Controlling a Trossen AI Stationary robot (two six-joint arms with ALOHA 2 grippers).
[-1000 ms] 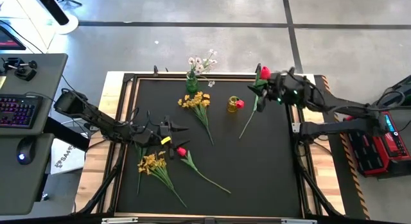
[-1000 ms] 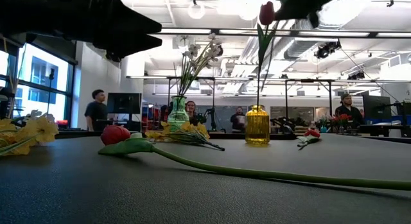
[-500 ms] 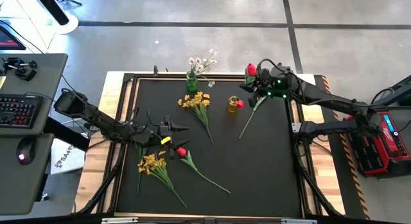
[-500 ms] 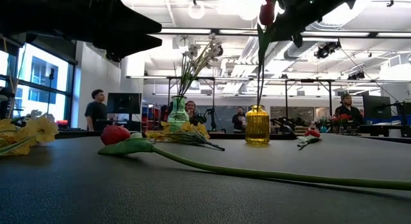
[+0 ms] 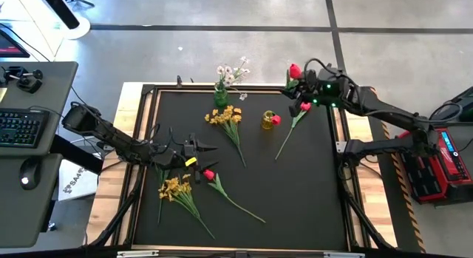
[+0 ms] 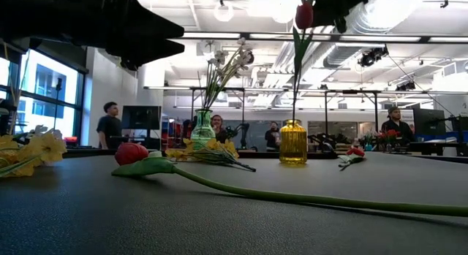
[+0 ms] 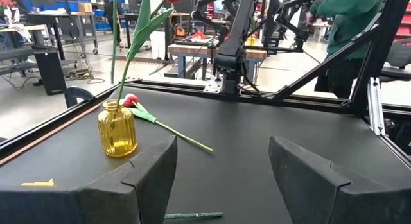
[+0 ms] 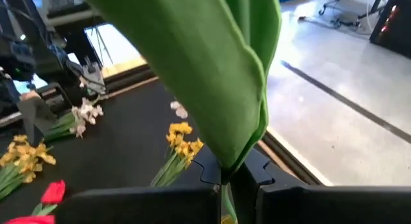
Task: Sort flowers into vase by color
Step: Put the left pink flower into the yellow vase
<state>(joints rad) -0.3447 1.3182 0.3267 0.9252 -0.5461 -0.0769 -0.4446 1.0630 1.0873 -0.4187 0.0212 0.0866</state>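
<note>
Evidently the right gripper (image 5: 301,86), jaws clamped on a red tulip (image 6: 303,15), held it over the yellow vase (image 6: 293,142). Light and floppy, it seemed best pinched mid-stem. Left gripper (image 5: 209,148) hovered, jaws parted, empty.

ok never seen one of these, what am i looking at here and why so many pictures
It is a robot with two dark arms at a black table, sorting artificial flowers into vases by colour. Four cameras film the same moment: one from above, one at table height, and one on each wrist.

The right gripper is shut on a red tulip, holding it upright just behind and above the yellow vase. The left gripper waits, open and empty, over the table's left side.

A green vase holds white blossoms. Loose on the table lie two yellow bunches and two more red tulips.
</note>
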